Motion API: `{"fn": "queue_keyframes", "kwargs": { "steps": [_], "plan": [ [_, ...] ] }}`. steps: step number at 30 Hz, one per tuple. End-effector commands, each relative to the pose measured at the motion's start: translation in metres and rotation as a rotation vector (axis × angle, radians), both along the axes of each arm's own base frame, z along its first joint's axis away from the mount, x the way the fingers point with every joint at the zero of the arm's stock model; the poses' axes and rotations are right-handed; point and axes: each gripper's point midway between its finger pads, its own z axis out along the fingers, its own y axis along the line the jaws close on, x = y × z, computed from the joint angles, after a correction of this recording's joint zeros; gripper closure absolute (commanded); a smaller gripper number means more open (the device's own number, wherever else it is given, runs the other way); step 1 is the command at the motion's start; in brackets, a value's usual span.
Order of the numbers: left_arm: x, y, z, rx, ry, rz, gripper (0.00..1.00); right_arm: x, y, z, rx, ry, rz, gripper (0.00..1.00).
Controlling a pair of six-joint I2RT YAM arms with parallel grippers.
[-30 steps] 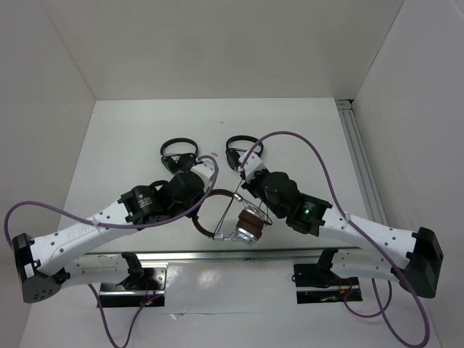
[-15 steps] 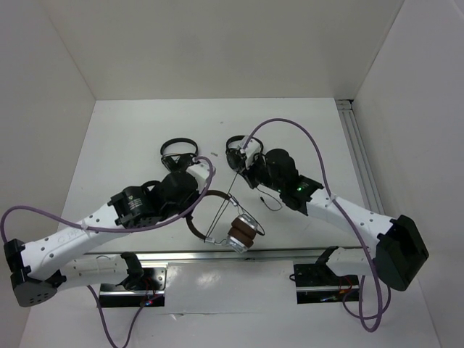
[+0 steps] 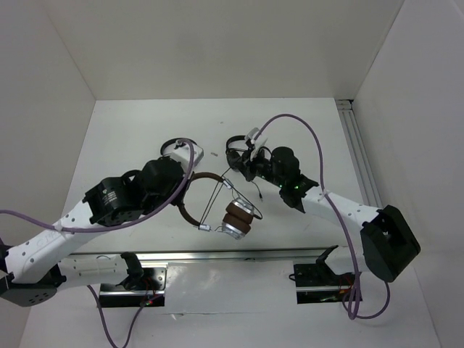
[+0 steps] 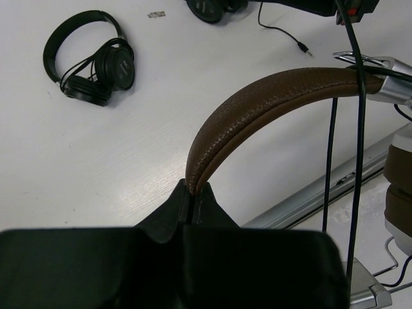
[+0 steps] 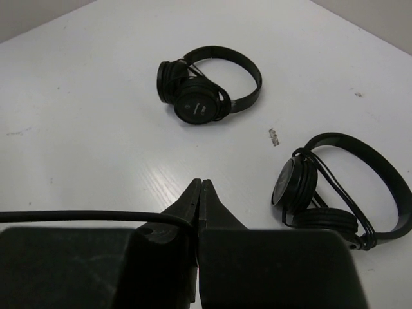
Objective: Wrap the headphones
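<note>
The headphones [image 3: 217,210] have a brown headband [image 4: 257,103], brown pads and silver earcups [image 3: 238,220]. They hang tilted above the near middle of the table. My left gripper [image 3: 183,194] is shut on the headband; in the left wrist view [image 4: 193,193] its jaws pinch the band's edge. The thin black cable [image 3: 216,203] runs in taut strands across the band [image 4: 357,129]. My right gripper [image 3: 243,167] is shut on the cable [image 5: 77,215], just beyond the headphones. In the right wrist view [image 5: 201,187] its tips meet.
Two smaller all-black headphones lie on the table further back, one on the left [image 3: 177,148] and one on the right [image 3: 235,148], right by my right gripper. They also show in the right wrist view [image 5: 206,84] [image 5: 335,187]. A metal rail [image 3: 217,255] runs along the near edge.
My left gripper has moved left and back, carrying the headphones with it. My right gripper has moved away toward the far side, holding the cable, and the strands have stretched out.
</note>
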Motion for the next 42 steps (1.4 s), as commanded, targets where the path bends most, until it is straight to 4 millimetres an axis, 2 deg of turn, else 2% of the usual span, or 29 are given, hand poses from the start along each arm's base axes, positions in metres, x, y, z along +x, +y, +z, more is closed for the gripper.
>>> {"fn": "queue_keyframes", "kwargs": {
  "steps": [1,2,7,10,11,12,13,14,16,18,19,23,26,27,29,30,31,33,35,36,37,38,39,41,42],
  "plan": [
    [-0.001,-0.004,0.011,-0.020,0.013,0.014,1.00,0.029,-0.022,0.011,0.099,-0.015,-0.176,1.00],
    [-0.001,-0.005,0.008,-0.012,0.018,0.014,1.00,0.031,-0.023,0.015,0.117,-0.021,-0.186,1.00],
    [-0.008,-0.007,-0.020,0.037,0.088,-0.007,1.00,0.053,-0.060,0.033,0.169,-0.019,-0.291,1.00],
    [-0.009,-0.005,-0.018,0.012,0.084,0.001,1.00,0.056,-0.066,0.031,0.164,-0.010,-0.280,1.00],
    [-0.010,-0.004,-0.016,-0.002,0.082,0.006,1.00,0.055,-0.066,0.024,0.166,0.008,-0.266,1.00],
    [-0.009,-0.006,-0.014,-0.010,0.077,0.006,1.00,0.054,-0.065,0.024,0.166,0.009,-0.254,1.00],
    [-0.011,-0.008,-0.010,-0.027,0.078,-0.006,1.00,0.054,-0.062,0.012,0.162,0.033,-0.246,1.00],
    [-0.011,-0.014,-0.002,-0.058,0.071,-0.020,1.00,0.054,-0.060,0.011,0.164,0.032,-0.233,1.00],
    [-0.015,-0.022,0.006,-0.093,0.075,-0.064,1.00,0.053,-0.054,-0.003,0.157,0.066,-0.206,1.00],
    [-0.015,-0.029,0.013,-0.114,0.073,-0.093,1.00,0.053,-0.051,-0.001,0.175,0.063,-0.191,1.00],
    [-0.017,-0.035,0.021,-0.149,0.068,-0.115,1.00,0.050,-0.047,-0.009,0.175,0.085,-0.167,1.00],
    [-0.014,-0.046,0.046,-0.229,0.023,-0.136,1.00,0.044,-0.031,-0.005,0.225,0.093,-0.072,0.98],
    [-0.001,-0.046,0.065,-0.277,-0.046,-0.081,1.00,0.036,-0.014,-0.015,0.253,0.134,-0.028,0.92],
    [0.002,-0.043,0.074,-0.309,-0.054,-0.044,1.00,0.030,-0.003,-0.013,0.267,0.127,0.003,0.92],
    [0.013,-0.042,0.085,-0.340,-0.089,0.025,1.00,0.026,0.010,-0.026,0.264,0.149,0.028,0.91],
    [0.016,-0.043,0.093,-0.375,-0.095,0.055,1.00,0.021,0.018,-0.025,0.285,0.145,0.052,0.91],
    [0.020,-0.045,0.092,-0.377,-0.094,0.074,1.00,0.019,0.019,-0.030,0.293,0.153,0.060,0.90],
    [0.026,-0.047,0.107,-0.441,-0.129,0.107,1.00,0.018,0.024,-0.032,0.347,0.154,0.082,0.85],
    [0.030,-0.052,0.112,-0.462,-0.142,0.106,1.00,0.018,0.027,-0.038,0.379,0.164,0.095,0.73],
    [0.030,-0.053,0.124,-0.500,-0.153,0.108,1.00,0.018,0.032,-0.046,0.403,0.180,0.116,0.73],
    [0.031,-0.055,0.125,-0.499,-0.152,0.108,1.00,0.017,0.034,-0.054,0.408,0.201,0.128,0.73],
    [0.032,-0.057,0.127,-0.501,-0.154,0.108,1.00,0.018,0.040,-0.051,0.422,0.203,0.157,0.73],
    [0.036,-0.059,0.125,-0.492,-0.147,0.123,1.00,0.021,0.039,-0.069,0.424,0.257,0.148,0.73],
    [0.037,-0.051,0.134,-0.493,-0.157,0.159,1.00,0.026,0.039,-0.066,0.457,0.244,0.158,0.73],
    [0.042,-0.047,0.133,-0.485,-0.164,0.199,1.00,0.022,0.039,-0.079,0.458,0.281,0.161,0.73]
  ]
}}
